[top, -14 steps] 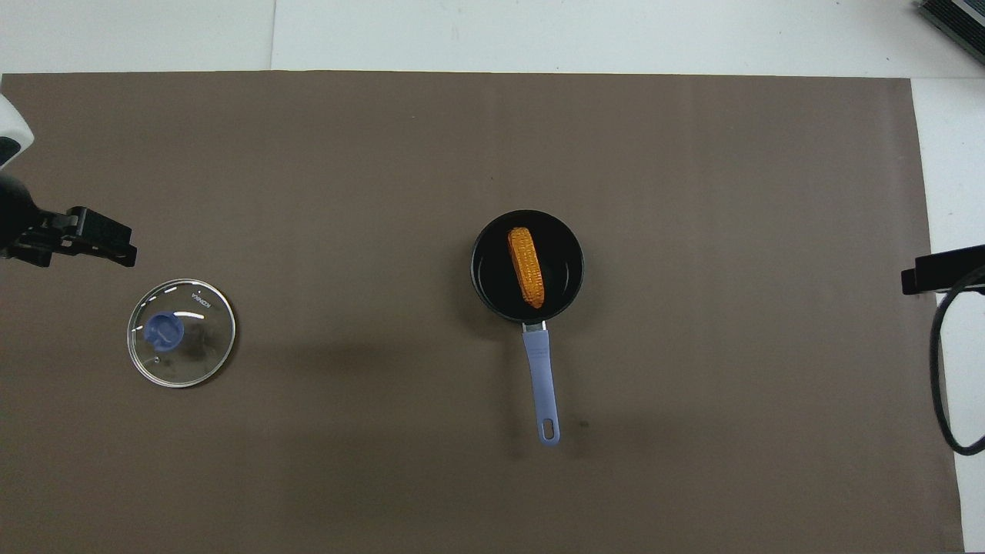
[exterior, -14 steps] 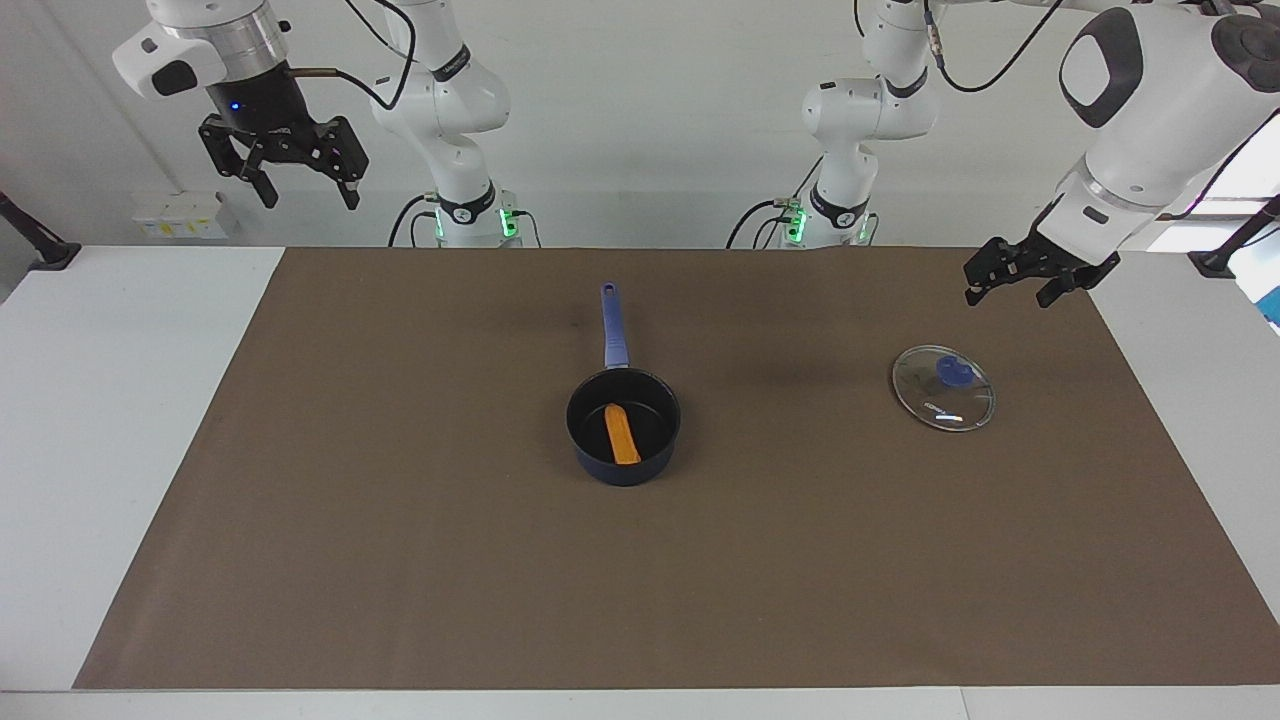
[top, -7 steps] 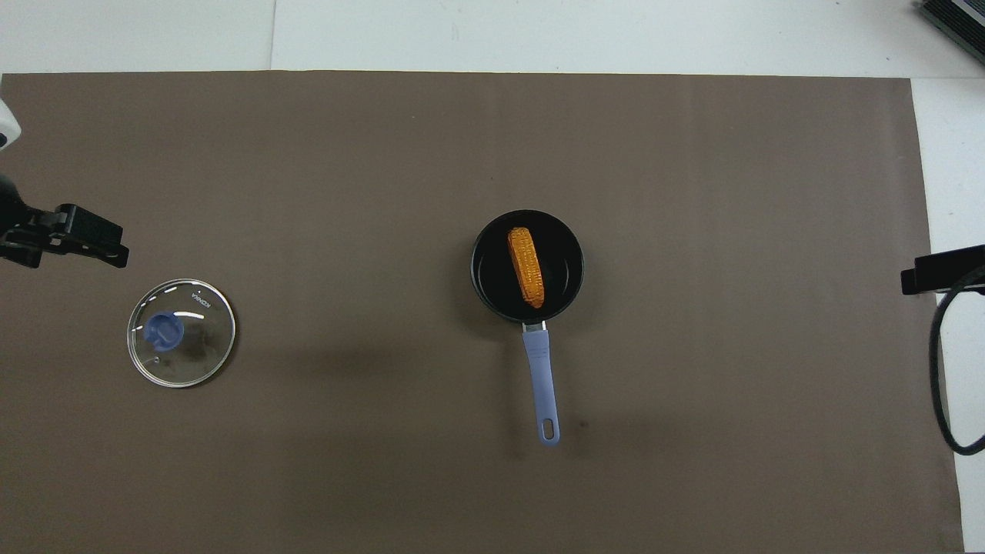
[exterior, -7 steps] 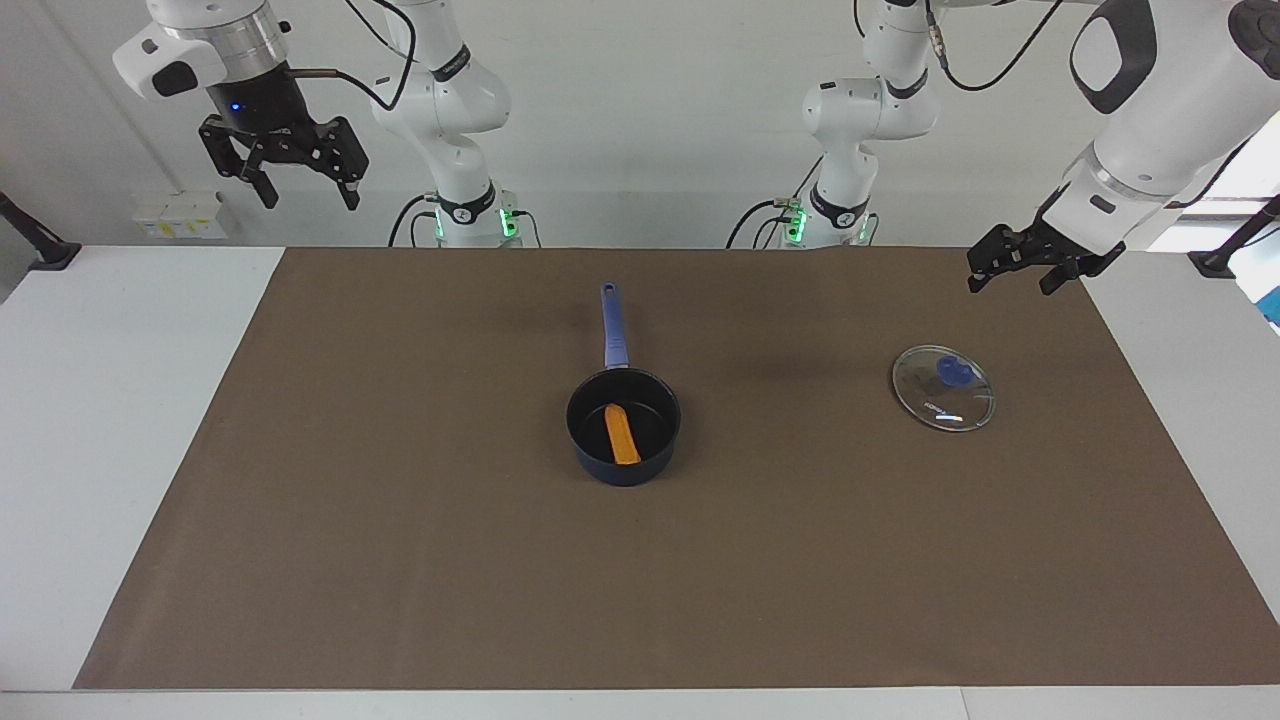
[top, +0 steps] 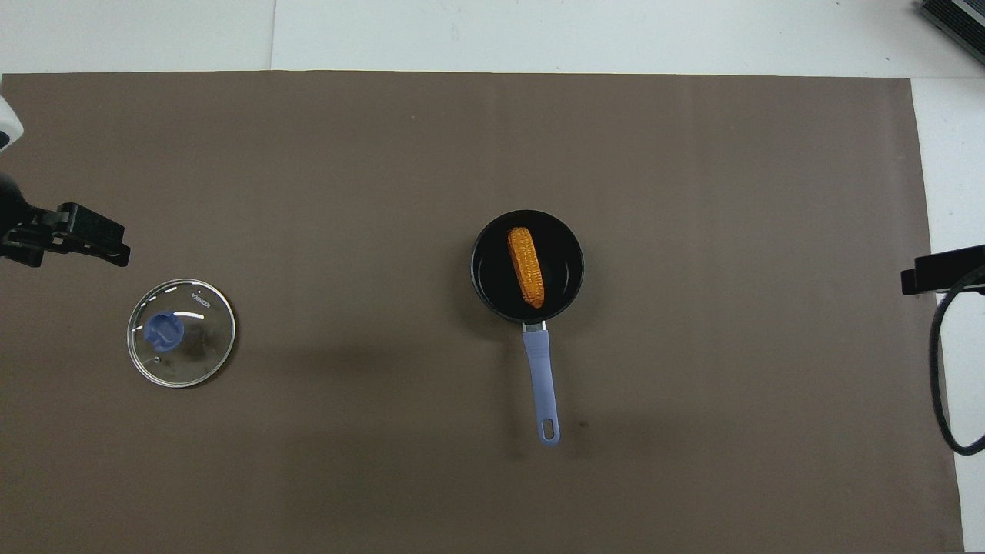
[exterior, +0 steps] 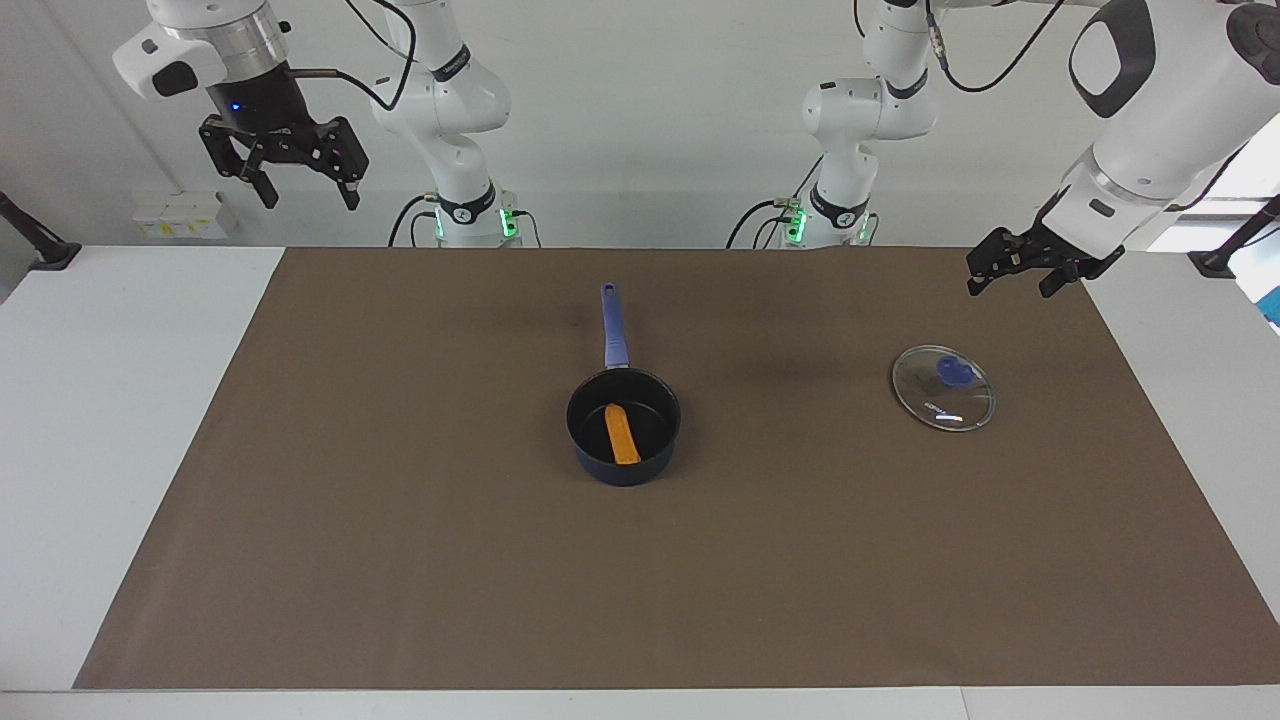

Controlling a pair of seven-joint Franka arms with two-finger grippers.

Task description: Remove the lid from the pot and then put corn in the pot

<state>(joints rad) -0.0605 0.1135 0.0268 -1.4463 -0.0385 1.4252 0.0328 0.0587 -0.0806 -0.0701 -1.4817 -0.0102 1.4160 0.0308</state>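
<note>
Lying flat in the small dark navy saucepan (exterior: pixel 623 425) mid-bench, the light, bumpy yellow-orange toy corn cob (exterior: pixel 621 433) would grip best across its middle, the fragile clear glass lid (exterior: pixel 943 387) by its blue knob, while the left gripper (exterior: pixel 1022 272) and right gripper (exterior: pixel 297 172) hang open and empty.

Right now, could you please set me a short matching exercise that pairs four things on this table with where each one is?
Things:
1. corn
2. lid
3. left tool
4. right tool

Places:
A. flat on the brown mat toward the left arm's end, knob up
B. raised high at the right arm's end, holding nothing
C. lying inside the pot
D. in the air over the mat's edge, close to the lid, holding nothing

Pairs: 1-C, 2-A, 3-D, 4-B
</note>
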